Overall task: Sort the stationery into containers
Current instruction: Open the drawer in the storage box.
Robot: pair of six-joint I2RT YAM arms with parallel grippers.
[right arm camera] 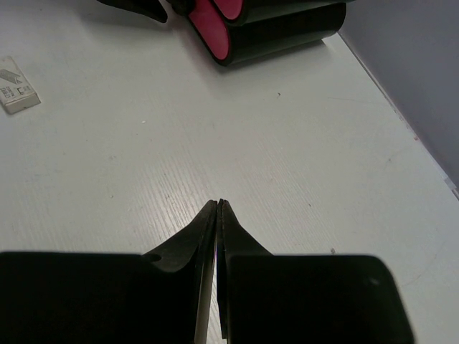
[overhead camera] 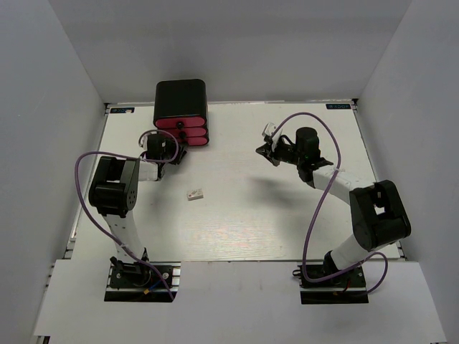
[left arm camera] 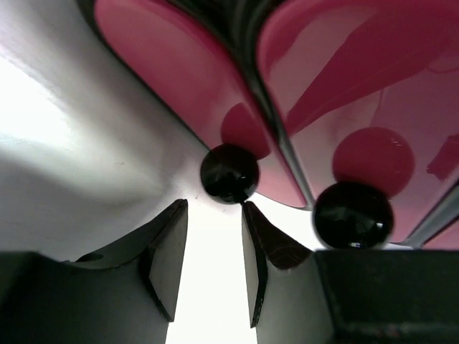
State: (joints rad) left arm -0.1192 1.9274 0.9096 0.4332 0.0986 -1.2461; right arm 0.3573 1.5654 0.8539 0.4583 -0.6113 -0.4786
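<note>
So the black mini chest point(overhead camera: 181, 97) sat at the far side of the table point(overhead camera: 258, 222), left of the middle, with its three pink drawers point(overhead camera: 188, 132) stacked and facing the near side. All three looked pushed in as far as I could tell from the top view

The left gripper point(left arm camera: 215, 203) was parked right up against the front of that chest. In its wrist view the two fingers point(left arm camera: 166, 251) stood apart with a clear gap, and one round black knob point(left arm camera: 229, 173) sat just past the tips, lined up with the gap. Couldn't tell if the tips were actually touching it, but it wasn't pinched between them. A second knob point(left arm camera: 353, 215) showed just to the right of it, on the next drawer

The right gripper point(right arm camera: 219, 202) was over on the far right half of the table, well apart from the chest, pointing left toward it. Its fingers were pressed together with nothing in between, hovering over bare tabletop

The only loose bit of stationery I could spot was the small white eraser point(overhead camera: 194, 193), lying flat near the middle of the table, on the near side of the chest and a bit right of the left arm. Neither gripper was touching it
</note>
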